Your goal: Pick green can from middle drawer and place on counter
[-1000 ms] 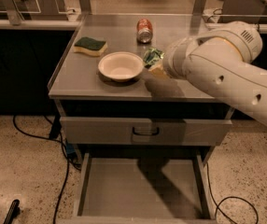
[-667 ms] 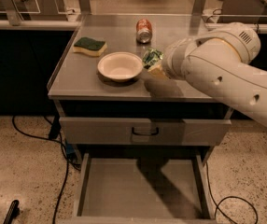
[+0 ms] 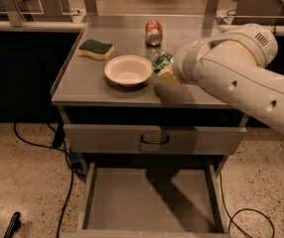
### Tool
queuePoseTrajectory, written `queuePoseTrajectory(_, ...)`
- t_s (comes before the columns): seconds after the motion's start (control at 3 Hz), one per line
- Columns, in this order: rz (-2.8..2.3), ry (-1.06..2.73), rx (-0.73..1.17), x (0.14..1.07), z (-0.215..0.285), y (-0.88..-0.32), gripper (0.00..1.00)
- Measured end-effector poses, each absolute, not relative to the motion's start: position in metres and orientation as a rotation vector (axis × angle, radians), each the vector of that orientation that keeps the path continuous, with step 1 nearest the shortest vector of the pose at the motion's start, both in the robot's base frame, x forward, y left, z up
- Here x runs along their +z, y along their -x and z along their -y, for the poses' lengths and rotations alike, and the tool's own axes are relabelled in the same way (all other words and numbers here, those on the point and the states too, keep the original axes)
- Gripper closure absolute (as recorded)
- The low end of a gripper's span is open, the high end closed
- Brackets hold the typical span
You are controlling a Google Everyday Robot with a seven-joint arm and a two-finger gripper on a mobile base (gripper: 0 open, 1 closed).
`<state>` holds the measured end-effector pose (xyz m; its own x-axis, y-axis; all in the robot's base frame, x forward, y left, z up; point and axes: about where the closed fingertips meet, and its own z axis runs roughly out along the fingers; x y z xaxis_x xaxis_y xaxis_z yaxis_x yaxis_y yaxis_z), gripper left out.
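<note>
One green can (image 3: 162,61) is at the opening gripper (image 3: 165,72) over the counter (image 3: 85,83), just beside the white bowl (image 3: 128,69); if bumped, it could be toppled and rolled away.

The gripper (image 3: 166,74) (largely behind its arm) is opening at the green can (image 3: 161,61) over the counter (image 3: 82,79), just beside the bowl (image 3: 128,70), toward the front edge.

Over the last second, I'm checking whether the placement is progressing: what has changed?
Nothing has visibly changed. The gripper remains at the green can over the counter, just right of the white bowl. The middle drawer stays pulled open, and the sponge and red can have not moved.
</note>
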<state>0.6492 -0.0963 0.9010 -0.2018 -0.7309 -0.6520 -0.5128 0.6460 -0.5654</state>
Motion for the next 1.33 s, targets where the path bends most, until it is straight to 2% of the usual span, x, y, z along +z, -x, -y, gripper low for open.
queuePoseTrajectory(0.67,-1.867,0.987,-0.274,0.901,0.0963,-0.6492,0.13)
queuePoseTrajectory(1.0,-1.867,0.987,-0.274,0.901,0.0963,-0.6491,0.0)
queuePoseTrajectory(1.33,-1.867,0.987,-0.274,0.901,0.0963,-0.6491,0.0)
